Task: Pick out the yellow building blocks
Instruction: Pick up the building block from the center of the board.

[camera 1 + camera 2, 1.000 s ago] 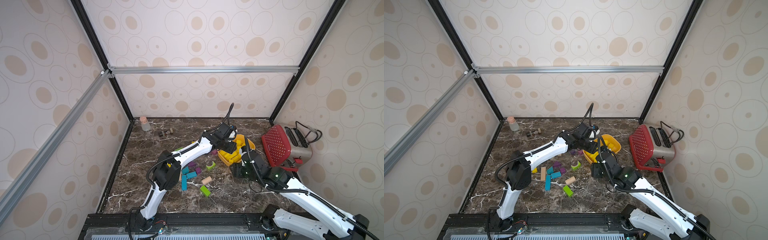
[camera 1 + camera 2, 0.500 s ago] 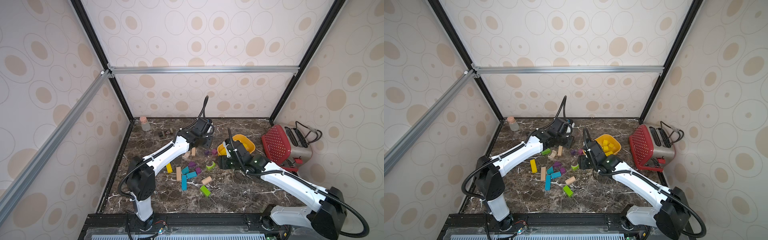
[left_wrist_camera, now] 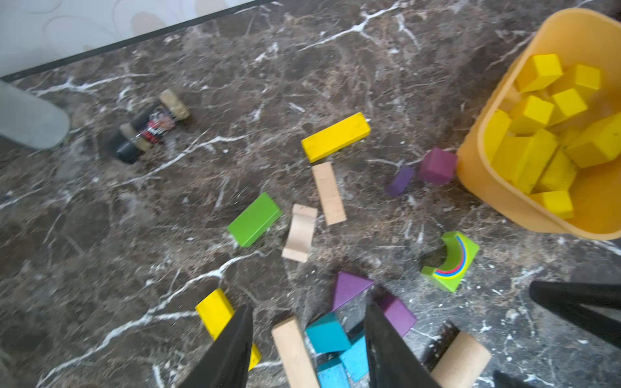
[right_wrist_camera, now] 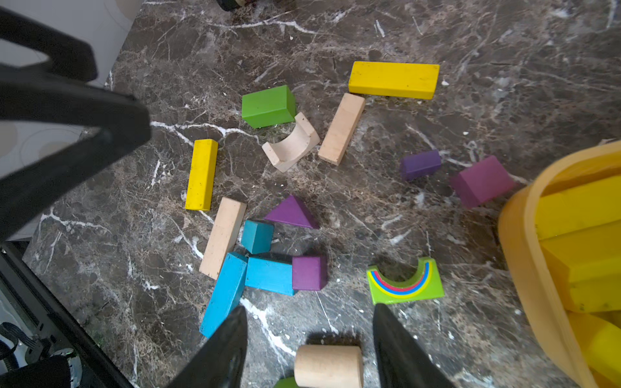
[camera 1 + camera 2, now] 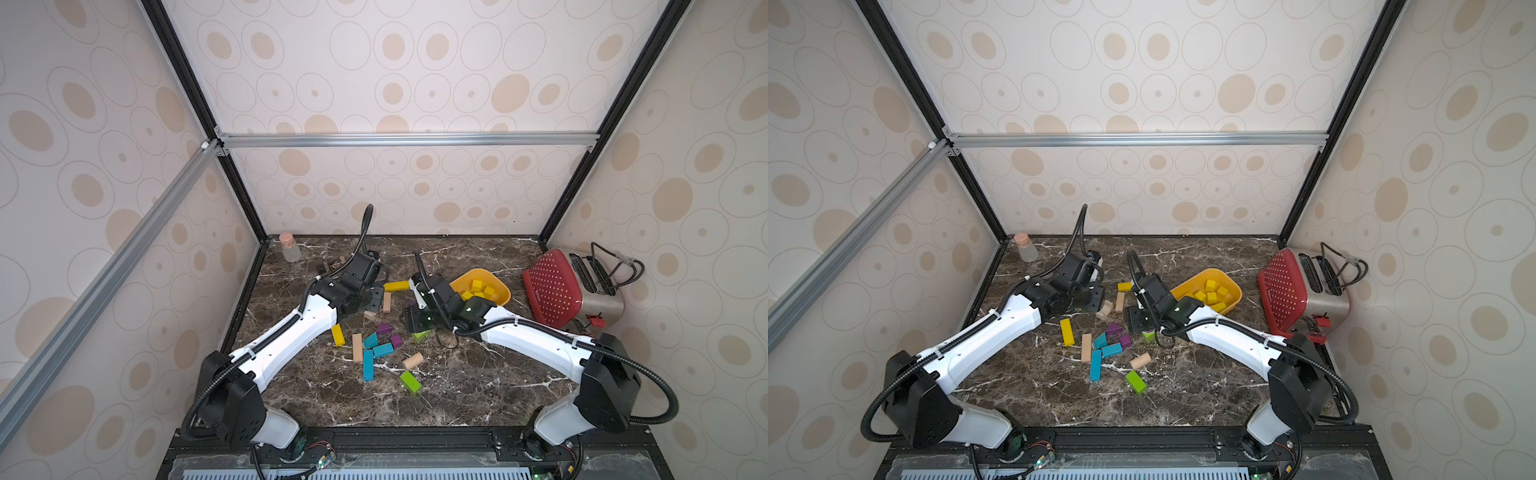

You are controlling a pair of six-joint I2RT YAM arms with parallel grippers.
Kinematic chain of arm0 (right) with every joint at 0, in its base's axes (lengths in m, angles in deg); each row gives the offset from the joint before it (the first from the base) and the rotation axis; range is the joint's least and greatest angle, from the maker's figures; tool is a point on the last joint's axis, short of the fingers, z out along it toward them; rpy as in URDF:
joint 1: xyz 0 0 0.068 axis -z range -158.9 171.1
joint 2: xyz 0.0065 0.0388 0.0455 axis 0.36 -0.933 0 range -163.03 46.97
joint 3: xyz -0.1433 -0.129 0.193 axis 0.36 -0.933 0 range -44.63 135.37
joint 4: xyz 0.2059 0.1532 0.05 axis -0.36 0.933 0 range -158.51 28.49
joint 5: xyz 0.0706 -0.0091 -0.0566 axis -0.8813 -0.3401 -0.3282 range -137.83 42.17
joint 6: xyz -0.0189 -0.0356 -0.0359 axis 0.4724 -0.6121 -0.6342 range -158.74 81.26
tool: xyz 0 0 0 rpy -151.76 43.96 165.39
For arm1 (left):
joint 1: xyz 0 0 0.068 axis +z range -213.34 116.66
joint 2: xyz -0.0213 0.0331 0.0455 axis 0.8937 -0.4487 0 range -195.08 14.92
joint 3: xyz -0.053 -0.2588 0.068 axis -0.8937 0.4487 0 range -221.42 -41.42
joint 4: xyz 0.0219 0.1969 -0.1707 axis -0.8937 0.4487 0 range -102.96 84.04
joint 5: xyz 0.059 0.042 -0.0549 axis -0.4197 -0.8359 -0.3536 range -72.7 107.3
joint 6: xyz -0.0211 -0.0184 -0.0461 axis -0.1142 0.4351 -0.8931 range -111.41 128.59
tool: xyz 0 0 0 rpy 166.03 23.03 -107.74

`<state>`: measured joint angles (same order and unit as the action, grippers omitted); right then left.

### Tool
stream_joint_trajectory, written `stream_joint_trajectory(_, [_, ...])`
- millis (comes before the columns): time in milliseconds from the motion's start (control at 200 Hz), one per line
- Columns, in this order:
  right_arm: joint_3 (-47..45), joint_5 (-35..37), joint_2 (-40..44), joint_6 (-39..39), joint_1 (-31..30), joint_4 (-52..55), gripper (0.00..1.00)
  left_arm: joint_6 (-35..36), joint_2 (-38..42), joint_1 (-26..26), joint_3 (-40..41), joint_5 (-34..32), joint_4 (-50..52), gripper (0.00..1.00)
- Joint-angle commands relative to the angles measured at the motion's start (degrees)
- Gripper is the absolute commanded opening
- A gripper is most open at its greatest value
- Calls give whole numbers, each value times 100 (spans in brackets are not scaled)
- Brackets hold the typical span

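Mostly done: a heap of yellow building blocks (image 3: 537,134) sits in the orange bowl (image 3: 494,201). You have two left on the table (image 4: 504,50): a long yellow bar (image 4: 394,80) at the far edge of the scatter, and a shorter yellow bar (image 4: 201,174) just beside a plain wood plank (image 4: 222,238). Left hand (image 3: 308,307) and right hand (image 4: 309,306) hover over the blocks, jaws apart, both empty.

Red toaster (image 5: 557,291) far right on a marble table (image 5: 457,399); orange bowl (image 5: 460,283) to its left; blue bar (image 5: 368,368), green block (image 5: 410,381), wooden cylinder (image 5: 412,360) nearer; corked bottle (image 5: 289,248) far left.
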<state>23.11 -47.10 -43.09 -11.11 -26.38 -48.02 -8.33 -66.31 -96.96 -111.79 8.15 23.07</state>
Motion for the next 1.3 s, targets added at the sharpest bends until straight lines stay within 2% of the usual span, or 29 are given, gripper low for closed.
stream_joint_trajectory(0, [347, -78, -358, -92, -161, -199, 60, -82, 359, 168, 227, -244, 437, 53])
stream_joint_trajectory(270, [1088, -154, -1471, -136, -617, -407, 60, -329, 1115, 704, 1008, -211, 643, 54])
stream_joint_trajectory(466, [1681, -205, -2388, -24, -835, -551, 60, -926, 1709, 1090, 1872, 83, 345, 55])
stream_joint_trajectory(786, [2653, -407, -3524, -30, -1048, -284, 59, -1892, 2278, 1121, 3031, 161, -442, 55])
stream_joint_trajectory(1112, [3447, -302, -4230, -262, -1149, 91, 59, -2227, 2643, 1114, 3617, -342, -489, 54])
stream_joint_trajectory(1297, [3746, -236, -4384, -342, -1149, 256, 57, -2560, 3178, 1117, 4024, -588, -475, 53])
